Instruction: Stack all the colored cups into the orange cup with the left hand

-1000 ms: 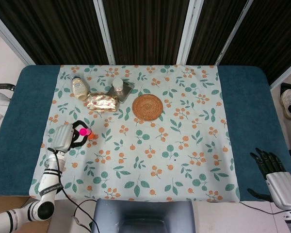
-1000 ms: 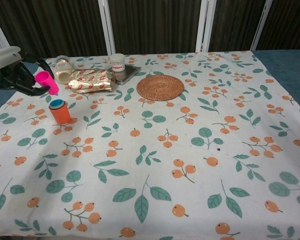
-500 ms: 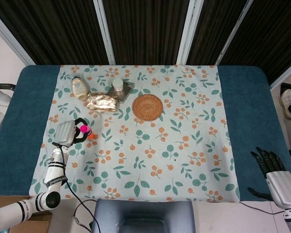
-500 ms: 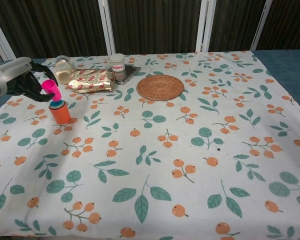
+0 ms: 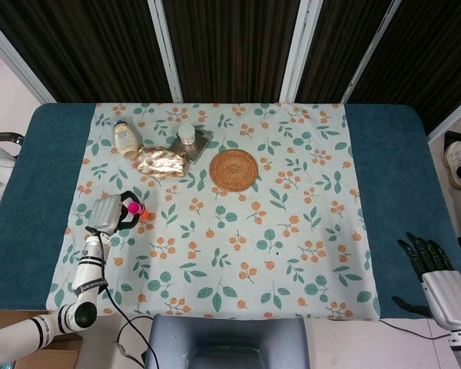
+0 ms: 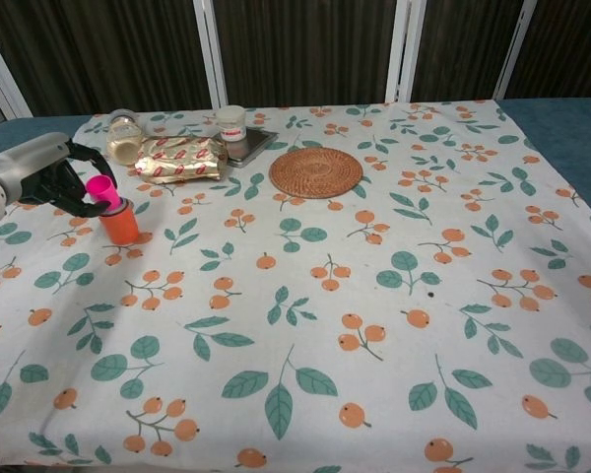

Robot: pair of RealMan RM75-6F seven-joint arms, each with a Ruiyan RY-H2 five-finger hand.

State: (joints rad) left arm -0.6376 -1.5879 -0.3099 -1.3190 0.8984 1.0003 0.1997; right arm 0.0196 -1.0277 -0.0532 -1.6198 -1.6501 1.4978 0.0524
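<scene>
left hand (image 6: 51,177) holding pink cup (image 6: 102,190), orange cup (image 6: 120,224) half hidden

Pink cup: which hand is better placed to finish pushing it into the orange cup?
Left. The left hand holds the pink cup right over the orange cup; the right hand is over the table's opposite end.

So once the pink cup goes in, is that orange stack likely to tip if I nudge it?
Probably yes. The orange cup looks small, narrow and likely light, standing on soft tablecloth. The pink cup, held by the left hand, enters it tilted, so a sideways release could topple it.
</scene>
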